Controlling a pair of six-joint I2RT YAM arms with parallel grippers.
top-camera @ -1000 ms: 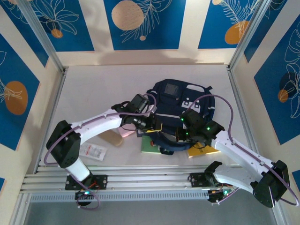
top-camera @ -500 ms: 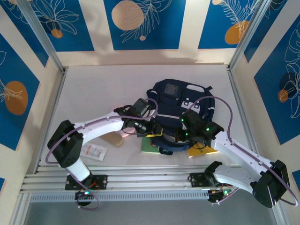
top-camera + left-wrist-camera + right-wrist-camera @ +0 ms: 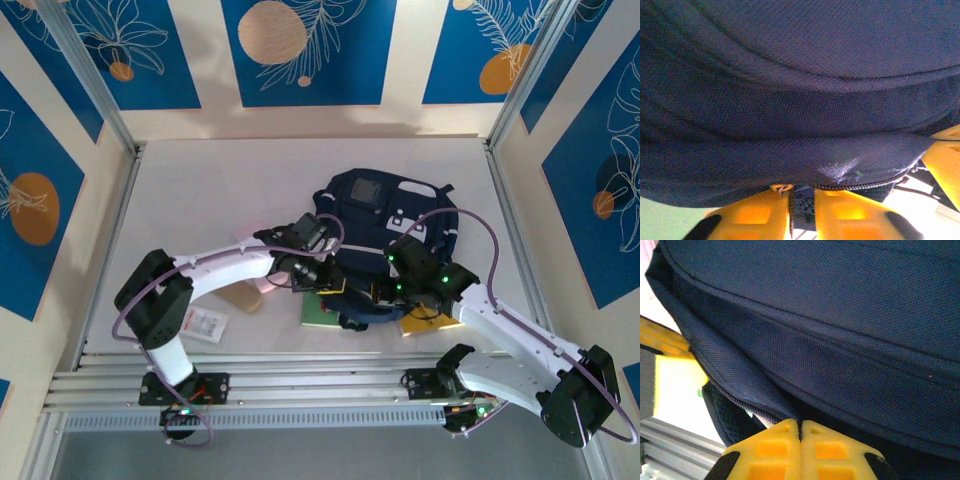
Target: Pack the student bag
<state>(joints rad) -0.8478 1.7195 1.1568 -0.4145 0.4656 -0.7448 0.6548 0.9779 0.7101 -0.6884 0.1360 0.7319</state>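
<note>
The student bag point(image 3: 385, 215) lies in the middle of the table, navy with a grey front patch, its open end towards the arms. My left gripper point(image 3: 330, 283) is at the left of that near edge. In the left wrist view its yellow fingers point(image 3: 760, 217) are slightly apart just under the zip, with a dark strip seen in the gap. My right gripper point(image 3: 383, 292) is at the same edge, further right. Its fingertips point(image 3: 785, 450) are pressed together on a fold of the bag's fabric point(image 3: 840, 315) beside the zip.
A green notebook point(image 3: 322, 312) sticks out from under the bag's near edge. A yellow notebook point(image 3: 430, 322) lies to its right. A tan block point(image 3: 238, 295) and a white packet point(image 3: 200, 322) lie left of the bag. Metal rails point(image 3: 320, 385) run along the near edge.
The left arm has swung in towards the bag and its jaws have narrowed. The right gripper has stayed clamped at the bag's edge.
</note>
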